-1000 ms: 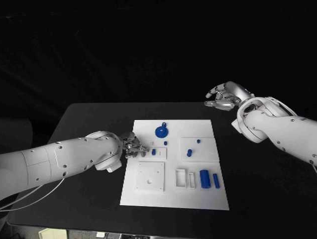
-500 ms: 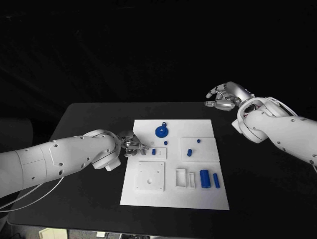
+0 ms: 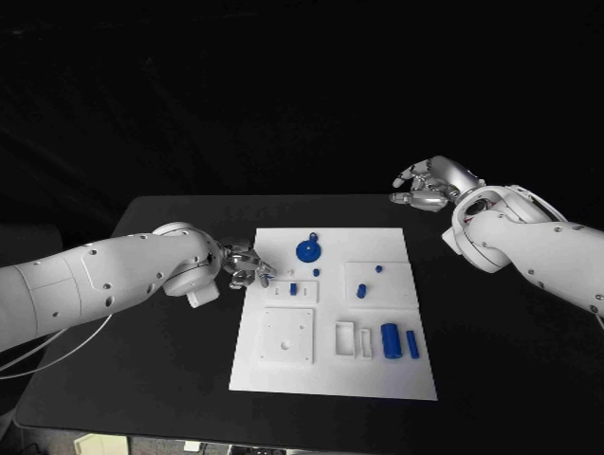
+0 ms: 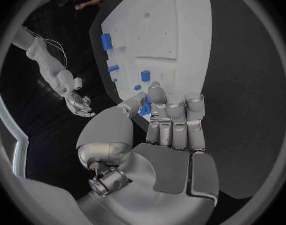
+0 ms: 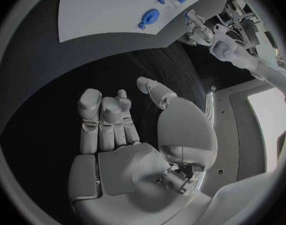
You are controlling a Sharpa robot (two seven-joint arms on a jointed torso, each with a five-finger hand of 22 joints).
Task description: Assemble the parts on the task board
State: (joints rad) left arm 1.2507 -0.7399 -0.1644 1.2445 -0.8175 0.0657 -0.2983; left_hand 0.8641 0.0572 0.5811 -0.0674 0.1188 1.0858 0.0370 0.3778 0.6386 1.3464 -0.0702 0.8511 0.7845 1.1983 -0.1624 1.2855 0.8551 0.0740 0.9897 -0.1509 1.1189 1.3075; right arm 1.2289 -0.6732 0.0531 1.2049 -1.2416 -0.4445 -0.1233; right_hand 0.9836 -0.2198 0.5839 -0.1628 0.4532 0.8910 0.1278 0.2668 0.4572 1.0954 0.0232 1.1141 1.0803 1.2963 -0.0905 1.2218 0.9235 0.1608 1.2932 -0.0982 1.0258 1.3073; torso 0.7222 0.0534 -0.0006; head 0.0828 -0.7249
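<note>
From the head camera my left hand point(image 3: 245, 266) sits at the board's point(image 3: 332, 374) left edge, though its grip is unclear there. My left wrist camera settles it: the fingers point(image 4: 157, 101) pinch a small blue part point(image 4: 145, 110) over that edge. Just past the fingertips lie more parts, including a round one point(image 3: 307, 251). My right hand point(image 3: 431, 183) hangs well off the far corner, fingers curled on nothing, bare table point(image 3: 178, 360) beneath it.

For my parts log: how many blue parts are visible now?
8: one part pinched by the left hand, a round one at the board's far end, four small ones mid-board, two cylinders near right. Others may hide behind the hand.
</note>
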